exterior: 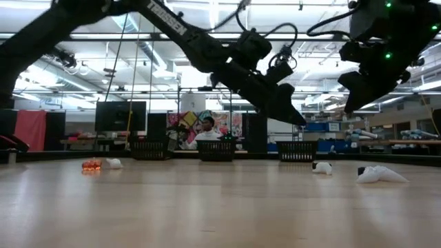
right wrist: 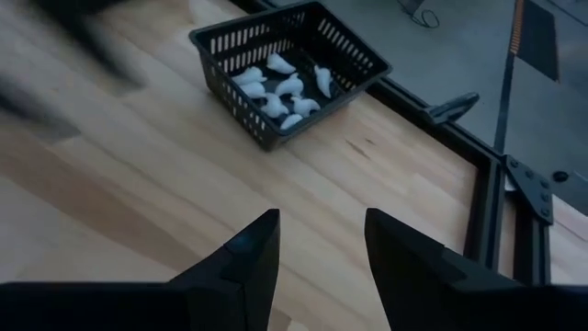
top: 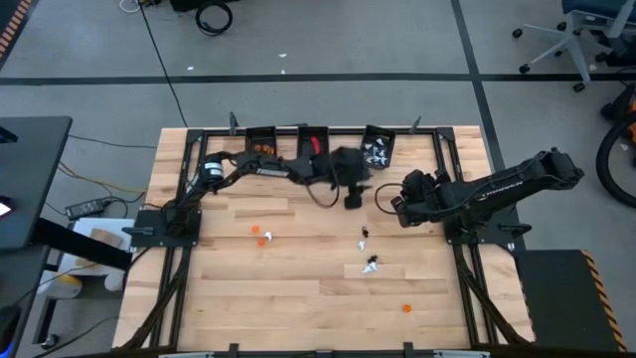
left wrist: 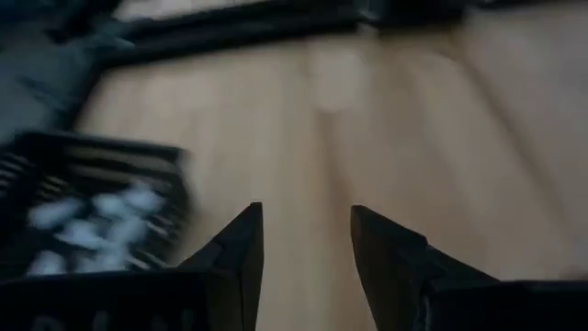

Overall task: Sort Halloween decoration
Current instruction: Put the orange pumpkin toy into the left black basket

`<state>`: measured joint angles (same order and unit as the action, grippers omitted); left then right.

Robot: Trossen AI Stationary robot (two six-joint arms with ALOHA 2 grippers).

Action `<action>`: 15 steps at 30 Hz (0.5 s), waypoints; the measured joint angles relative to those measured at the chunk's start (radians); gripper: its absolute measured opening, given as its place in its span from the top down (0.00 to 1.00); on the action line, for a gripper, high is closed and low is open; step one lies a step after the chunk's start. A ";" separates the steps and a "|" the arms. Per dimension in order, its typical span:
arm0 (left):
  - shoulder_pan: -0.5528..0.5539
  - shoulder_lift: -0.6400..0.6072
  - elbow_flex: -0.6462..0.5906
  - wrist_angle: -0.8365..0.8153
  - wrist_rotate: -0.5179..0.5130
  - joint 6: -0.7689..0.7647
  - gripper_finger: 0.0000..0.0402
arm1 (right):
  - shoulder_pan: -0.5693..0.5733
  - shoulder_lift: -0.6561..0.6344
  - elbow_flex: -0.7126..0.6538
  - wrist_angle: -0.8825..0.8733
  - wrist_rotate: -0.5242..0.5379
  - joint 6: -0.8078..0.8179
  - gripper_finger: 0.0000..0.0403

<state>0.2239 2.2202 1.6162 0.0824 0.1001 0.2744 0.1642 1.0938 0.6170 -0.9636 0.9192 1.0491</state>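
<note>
Trinkets (top: 370,264) lie scattered mid-frame on the bench (top: 298,298); left gripper (top: 354,198) and right gripper (top: 395,203) hover above centre, both parted, empty.

One word can be read: "TROSSEN", in pale capitals along the dark arm (exterior: 180,29) that crosses the top of the low view; all its letters are clear. The black bins along the bench's far edge, the bench itself and the screens and coloured boards in the room behind carry nothing legible. The high view and both wrist views show no readable writing, numbers or signs.
</note>
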 joint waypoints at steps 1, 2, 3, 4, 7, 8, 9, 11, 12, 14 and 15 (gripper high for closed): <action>-0.014 -0.021 -0.039 -0.002 0.003 0.000 0.65 | 0.007 -0.004 0.000 -0.012 0.004 0.015 0.59; -0.030 -0.041 -0.077 0.000 0.009 0.001 0.65 | 0.012 -0.008 0.000 -0.017 0.010 0.025 0.59; -0.045 -0.056 -0.111 0.003 0.018 0.004 0.65 | 0.017 -0.011 0.000 -0.016 0.014 0.027 0.59; -0.062 -0.066 -0.141 0.005 0.024 0.007 0.65 | 0.022 -0.013 0.000 -0.011 0.015 0.020 0.59; -0.112 -0.109 -0.226 -0.005 0.035 0.002 0.65 | 0.039 -0.013 -0.003 0.066 -0.022 -0.049 0.59; -0.130 -0.130 -0.255 0.002 0.034 0.003 0.65 | 0.042 -0.013 -0.012 0.118 -0.043 -0.082 0.59; -0.148 -0.157 -0.285 0.004 0.035 0.007 0.65 | 0.046 -0.013 -0.025 0.180 -0.072 -0.124 0.59; -0.178 -0.216 -0.355 0.010 0.033 0.007 0.65 | 0.055 -0.012 -0.061 0.327 -0.143 -0.243 0.59; -0.192 -0.245 -0.390 0.024 0.028 0.006 0.65 | 0.062 -0.012 -0.080 0.408 -0.182 -0.304 0.59; -0.211 -0.313 -0.470 0.007 0.019 -0.004 0.65 | 0.076 -0.012 -0.107 0.536 -0.248 -0.389 0.59; -0.218 -0.348 -0.501 0.009 0.013 -0.020 0.65 | 0.081 -0.012 -0.111 0.579 -0.262 -0.406 0.59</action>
<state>0.0056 1.8727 1.1148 0.0916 0.1130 0.2548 0.2453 1.0817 0.5059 -0.3844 0.6574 0.6434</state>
